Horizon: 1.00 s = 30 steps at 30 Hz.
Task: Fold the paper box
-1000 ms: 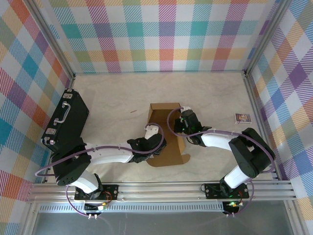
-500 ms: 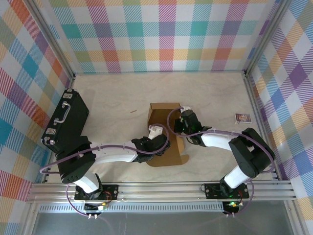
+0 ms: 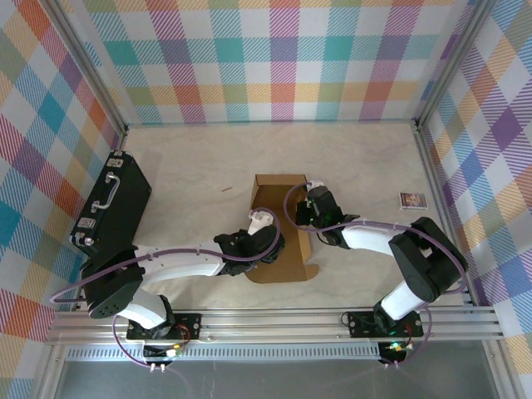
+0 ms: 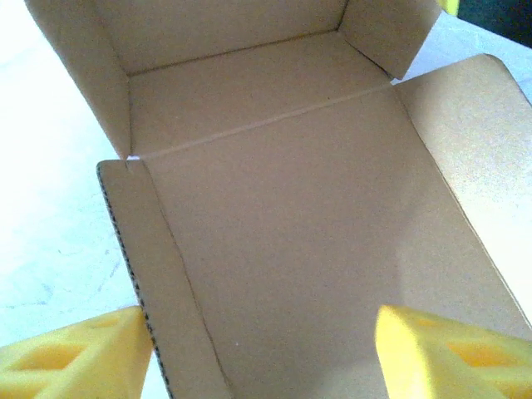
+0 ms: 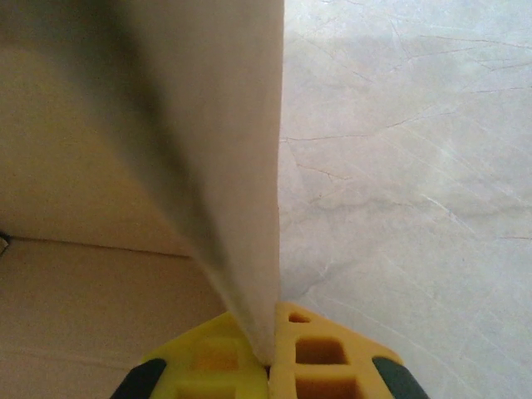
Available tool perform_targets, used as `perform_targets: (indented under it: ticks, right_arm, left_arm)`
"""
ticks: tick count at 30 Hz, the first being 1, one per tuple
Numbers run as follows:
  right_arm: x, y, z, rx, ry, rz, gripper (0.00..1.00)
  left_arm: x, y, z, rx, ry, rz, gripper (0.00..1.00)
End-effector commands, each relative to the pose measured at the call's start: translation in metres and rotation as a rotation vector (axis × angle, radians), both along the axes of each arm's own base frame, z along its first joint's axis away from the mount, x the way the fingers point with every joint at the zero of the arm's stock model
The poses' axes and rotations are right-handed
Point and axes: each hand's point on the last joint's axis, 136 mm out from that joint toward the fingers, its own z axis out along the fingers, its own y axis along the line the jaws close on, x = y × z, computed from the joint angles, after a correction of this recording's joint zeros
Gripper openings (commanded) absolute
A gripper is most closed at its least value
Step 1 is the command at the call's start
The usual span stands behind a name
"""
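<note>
The paper box [image 3: 293, 258] is brown cardboard, partly folded, lying mid-table with its far walls raised. In the left wrist view the paper box [image 4: 274, 191] shows its inner floor, raised back and side walls, and a low left flap. My left gripper [image 3: 263, 233] is over the box's left side; the left gripper [image 4: 262, 366] is open, one yellow fingertip [image 4: 75, 353] outside the flap edge, the other over the floor panel. My right gripper [image 3: 309, 208] is at the box's right wall. The right gripper [image 5: 270, 357] is shut on that upright cardboard wall [image 5: 199, 125].
A black hard case [image 3: 112, 208] lies along the left wall. A tiny printed packet [image 3: 412, 200] sits at the right, near the side rail. A small dark sliver [image 3: 227, 189] lies left of the box. The aluminium rail [image 3: 274, 320] runs along the near edge.
My left arm's elbow has swung and its gripper has shifted slightly over the box's left side. The right gripper has stayed on the right wall.
</note>
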Motion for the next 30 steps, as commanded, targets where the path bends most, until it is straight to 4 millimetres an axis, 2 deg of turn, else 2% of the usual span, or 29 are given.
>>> perform_targets:
  ticks: [1, 6, 12, 30]
  right_arm:
    - [-0.003, 0.005, -0.002, -0.006, 0.023, 0.014, 0.00]
    - [-0.003, 0.006, -0.002, -0.003, 0.026, 0.019, 0.00]
    - [-0.004, 0.007, -0.003, 0.001, 0.030, 0.020, 0.00]
    - [-0.006, 0.006, -0.003, 0.003, 0.035, 0.021, 0.00]
  left_arm:
    - [-0.009, 0.000, 0.003, -0.010, 0.021, -0.025, 0.64]
    - [-0.011, -0.001, -0.002, -0.013, 0.031, -0.037, 0.58]
    - [-0.011, -0.019, -0.006, -0.061, 0.045, -0.074, 0.49]
    - [-0.009, -0.035, -0.035, -0.027, 0.088, -0.097, 0.51]
